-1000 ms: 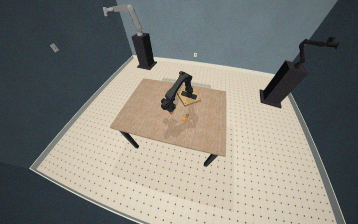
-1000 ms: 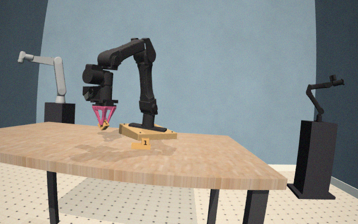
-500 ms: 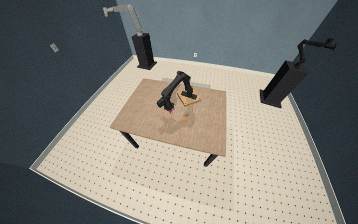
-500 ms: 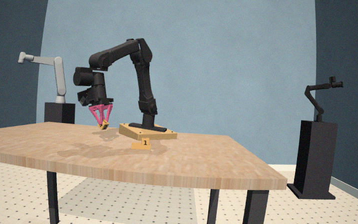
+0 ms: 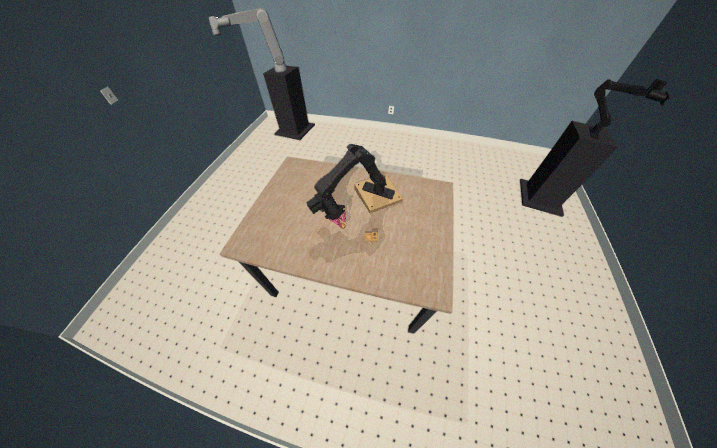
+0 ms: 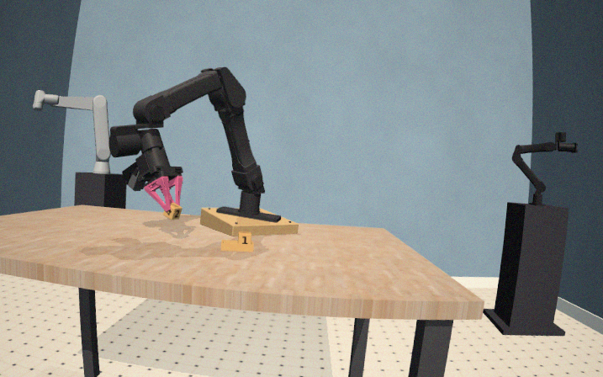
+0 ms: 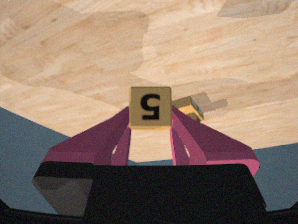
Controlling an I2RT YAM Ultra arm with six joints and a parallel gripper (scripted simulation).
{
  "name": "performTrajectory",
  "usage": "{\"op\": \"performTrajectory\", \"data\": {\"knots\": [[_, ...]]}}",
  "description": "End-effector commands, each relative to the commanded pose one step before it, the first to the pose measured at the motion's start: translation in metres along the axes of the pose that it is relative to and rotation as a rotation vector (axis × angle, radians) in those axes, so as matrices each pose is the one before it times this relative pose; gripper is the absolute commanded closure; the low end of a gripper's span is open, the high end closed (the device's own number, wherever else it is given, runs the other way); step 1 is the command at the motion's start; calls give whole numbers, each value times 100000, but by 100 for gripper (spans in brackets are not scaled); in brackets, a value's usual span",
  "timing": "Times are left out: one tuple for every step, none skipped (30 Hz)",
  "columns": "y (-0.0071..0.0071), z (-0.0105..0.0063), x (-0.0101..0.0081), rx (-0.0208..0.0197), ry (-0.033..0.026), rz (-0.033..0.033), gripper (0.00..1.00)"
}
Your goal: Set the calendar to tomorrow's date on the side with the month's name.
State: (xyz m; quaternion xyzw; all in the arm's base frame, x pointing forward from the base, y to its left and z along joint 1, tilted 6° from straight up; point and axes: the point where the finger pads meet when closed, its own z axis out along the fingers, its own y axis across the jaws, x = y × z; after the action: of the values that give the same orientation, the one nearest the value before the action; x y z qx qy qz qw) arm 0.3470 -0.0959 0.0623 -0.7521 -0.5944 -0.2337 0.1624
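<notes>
Orange and square-edged, the cube we see is gripped, tilted, between the gripper's pink lattice fingers, above a wood-grained table; nearby sits the tray with cube "1". We observe the black arm arched, wrist slanting downward.

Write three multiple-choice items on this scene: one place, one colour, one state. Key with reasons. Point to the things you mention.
1. Where is the cube marked 1?
A) between the fingers
B) in the tray on the table
C) on the floor

2. What colour are the fingers?
A) pink
B) green
C) white

3. How is the other cube?
A) flat in the tray
B) lying on the arm's base
C) held and tilted

1 B: the exterior view shows the cube marked 1 (image 6: 244,239) standing in the tray (image 6: 230,246).
2 A: the fingers (image 6: 177,189) show pink in the exterior view.
3 C: the other cube (image 6: 175,212) (image 7: 150,107) sits between the fingers, tilted in the exterior view.
</notes>
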Motion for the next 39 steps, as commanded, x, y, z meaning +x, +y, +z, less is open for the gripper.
{"op": "performTrajectory", "data": {"knots": [[638,-987,1233,-2673,4245,-3678,74],[-154,337,-576,1057,1508,1671,74],[-30,31,-14,249,1671,-64,74],[-34,34,-20,274,2306,-71,74],[-31,29,-25,228,2825,-61,74],[-19,15,-29,114,3162,-36,74],[-2,-3,-32,-38,3276,-5,74],[15,-21,-33,-187,3154,25,74],[0,0,0,0,0,0,74],[0,0,0,0,0,0,74],[27,-33,-31,-292,2810,46,74],[32,-38,-27,-326,2289,53,74],[29,-33,-21,-286,1656,46,74],[20,-23,-13,-193,999,31,74],[9,-10,-6,-87,426,14,74],[183,-640,690,-1706,-1070,-2153,74],[53,117,377,328,-173,-1091,74],[4,99,84,269,33,-228,74],[0,6,5,16,2,-14,74],[-2,-44,-38,-120,-15,102,74],[-165,111,-35,370,252,483,74],[-31,22,-6,71,47,89,74],[0,0,0,1,1,1,74],[0,0,0,0,0,1,74],[0,0,0,0,0,0,74],[0,0,0,0,0,0,74],[0,0,0,0,0,0,74],[90,1,-61,-322,-216,-177,74],[5,5,-8,-23,-16,34,74],[-4,13,-11,0,-1,21,74],[-7,23,-20,-3,-4,-5,74],[-11,38,-32,-3,-6,-12,74],[-16,54,-46,-4,-9,-17,74],[-22,73,-63,-6,-12,-23,74],[-29,94,-80,-8,-15,-30,74],[-52,117,-89,44,17,31,74],[-148,212,-141,457,289,550,74],[-208,254,-149,662,422,805,74],[-162,241,-158,593,372,711,74]]}}
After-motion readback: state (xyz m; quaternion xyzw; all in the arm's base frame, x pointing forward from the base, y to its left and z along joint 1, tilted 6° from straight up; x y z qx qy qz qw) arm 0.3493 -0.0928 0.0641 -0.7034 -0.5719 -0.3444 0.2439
